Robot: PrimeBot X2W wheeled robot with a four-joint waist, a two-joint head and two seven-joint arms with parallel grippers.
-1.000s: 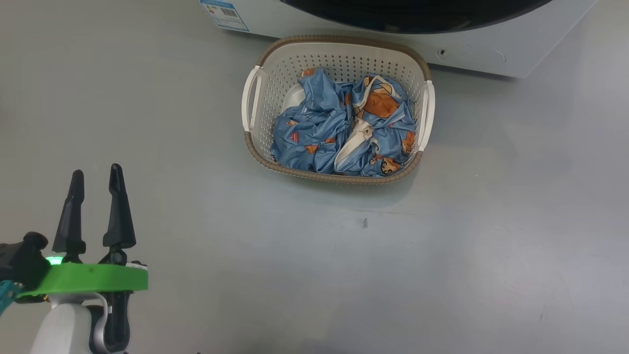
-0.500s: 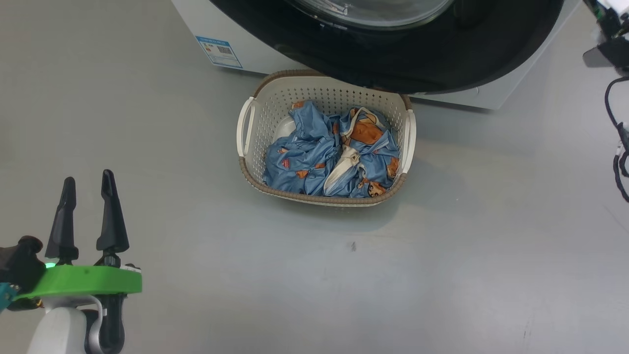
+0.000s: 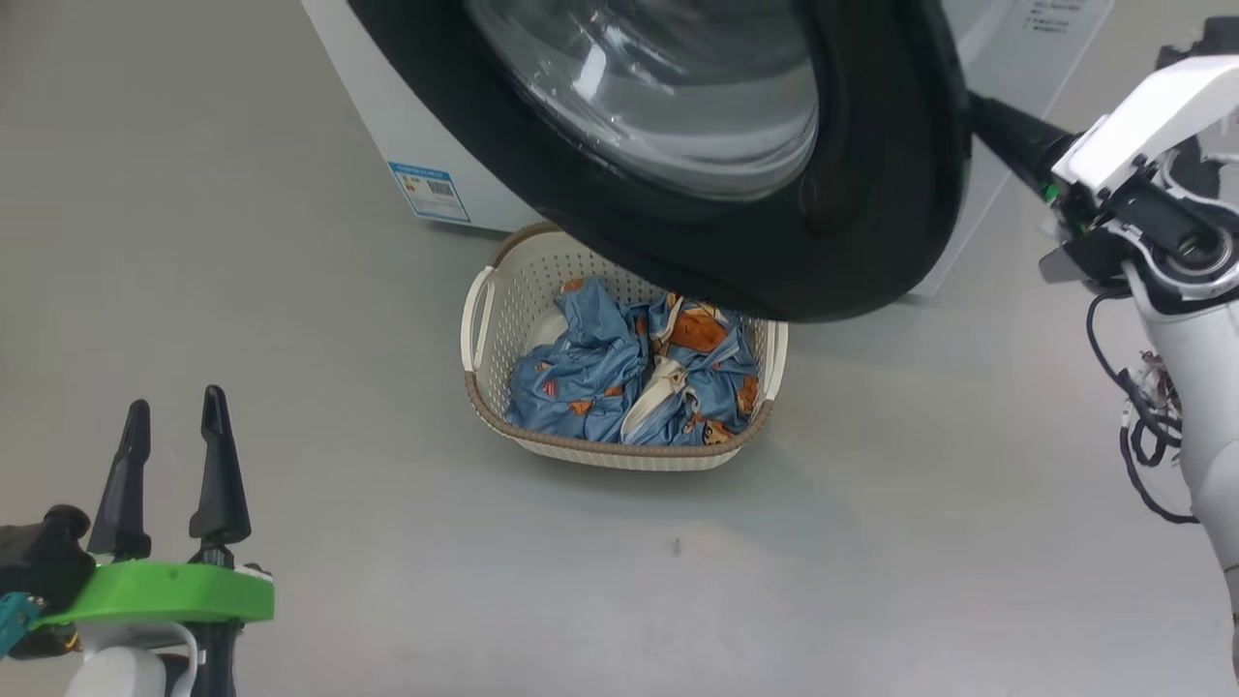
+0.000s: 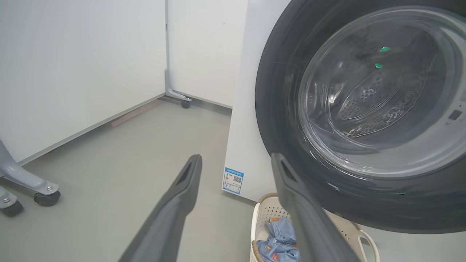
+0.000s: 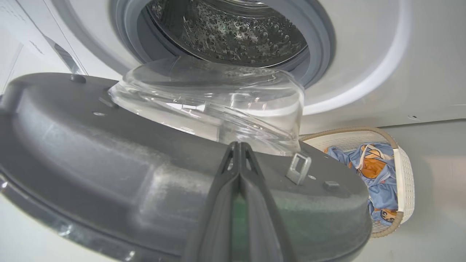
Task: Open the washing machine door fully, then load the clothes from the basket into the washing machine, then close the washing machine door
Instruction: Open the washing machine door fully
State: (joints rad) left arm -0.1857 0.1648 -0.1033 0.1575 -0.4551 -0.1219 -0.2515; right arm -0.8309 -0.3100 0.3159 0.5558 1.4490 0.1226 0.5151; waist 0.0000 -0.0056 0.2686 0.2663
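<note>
**At the washer front: door hanging part-open, load sitting in basket**

On the grey floor, the washing machine is standing with a blue label sticker showing at its lower corner. The washing machine door is hanging swung out from the opening. In the head view its black rim is overhanging the far side of the basket. The right wrist view is showing the steel drum and grey gasket exposed behind the door's grey inner face.

The basket is sitting on the floor just in front of the machine. The clothes are lying bunched inside it, blue with orange patches.

The right hand is reaching behind the door's right edge. Its fingers are clenched together with nothing between them, lying along the inner face beside the metal latch loop. Contact with the door is evident.

The left hand is hovering high over the floor, well apart from the basket, fingers released and holding nothing.
</note>
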